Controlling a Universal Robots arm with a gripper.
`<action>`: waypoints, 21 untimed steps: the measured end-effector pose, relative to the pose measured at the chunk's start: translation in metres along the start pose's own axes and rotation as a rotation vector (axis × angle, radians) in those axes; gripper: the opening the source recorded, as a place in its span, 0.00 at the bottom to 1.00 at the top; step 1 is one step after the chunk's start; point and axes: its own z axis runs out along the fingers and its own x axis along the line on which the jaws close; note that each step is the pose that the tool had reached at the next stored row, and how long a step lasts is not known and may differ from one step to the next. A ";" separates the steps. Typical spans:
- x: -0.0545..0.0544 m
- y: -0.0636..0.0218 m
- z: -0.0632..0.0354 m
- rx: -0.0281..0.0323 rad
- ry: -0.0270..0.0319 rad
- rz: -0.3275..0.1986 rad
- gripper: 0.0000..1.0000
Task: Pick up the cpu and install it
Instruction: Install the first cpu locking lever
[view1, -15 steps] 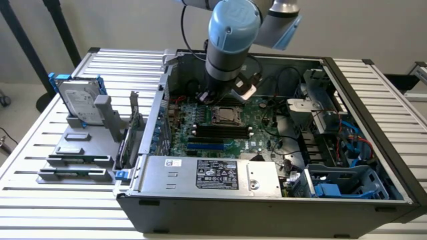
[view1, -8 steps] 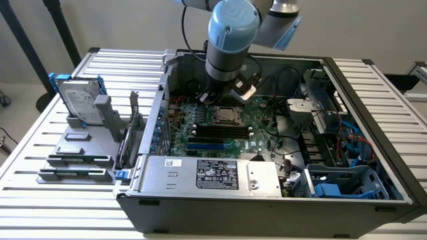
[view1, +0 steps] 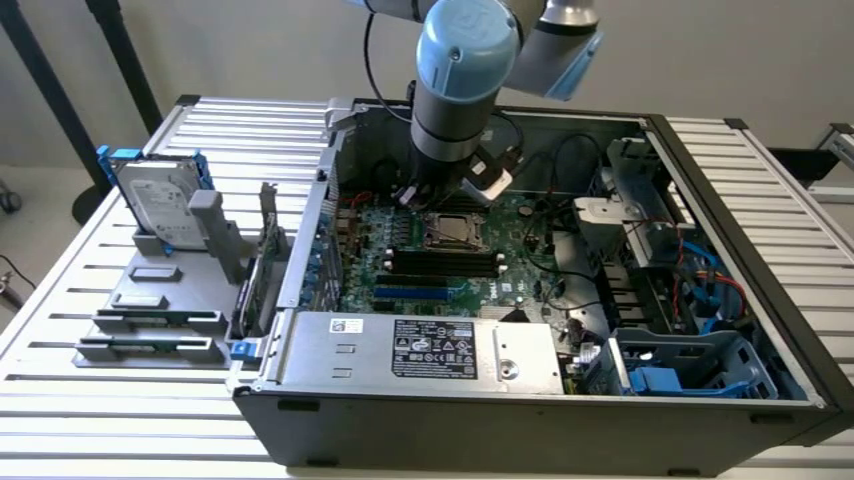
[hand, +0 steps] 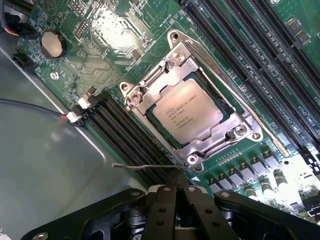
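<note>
Below the gripper (hand: 175, 200) lies the open computer case (view1: 747, 400), the largest thing in sight, resting on a slatted metal table (view1: 80, 300). Within the case, right under the arm (view1: 461, 70), the green motherboard (view1: 507, 260) spreads out, with its rows of black memory slots (hand: 280, 65) running to one side of the gripper and another bank of slots (hand: 125, 130) closer to the gripper's base. Off the case, well apart from the gripper at the exterior view's left, a silver hard drive (view1: 158, 205) in a blue bracket stands on a grey holder (view1: 147, 320).

Just ahead of the fingertips sits the socket (hand: 192, 115), its silver retention frame (hand: 150, 85) closed down around the cpu (hand: 187, 116), which lies flat and square inside it, lettering up. A thin wire lever (hand: 145, 166) of the socket projects between the gripper and the frame, near the fingertips.

The gripper's black fingers are clenched together with nothing between them; the chip is not in its grasp. Judging from this, the cpu is already seated in its socket, so the pick-and-place part looks done and the work is at the locking or finishing stage. Any further move close to the socket calls for care: the lever is slender, the closed fingers are close to it, and the neighbouring slots and small components leave little room for a sideways slip
</note>
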 end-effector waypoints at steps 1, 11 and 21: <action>0.000 -0.0004 0.0004 -0.0004 -0.0006 0.000 0.11; 0.004 -0.0034 0.0036 -0.0071 -0.0113 -0.007 0.11; 0.006 -0.0015 0.0035 -0.0140 -0.0198 -0.009 0.11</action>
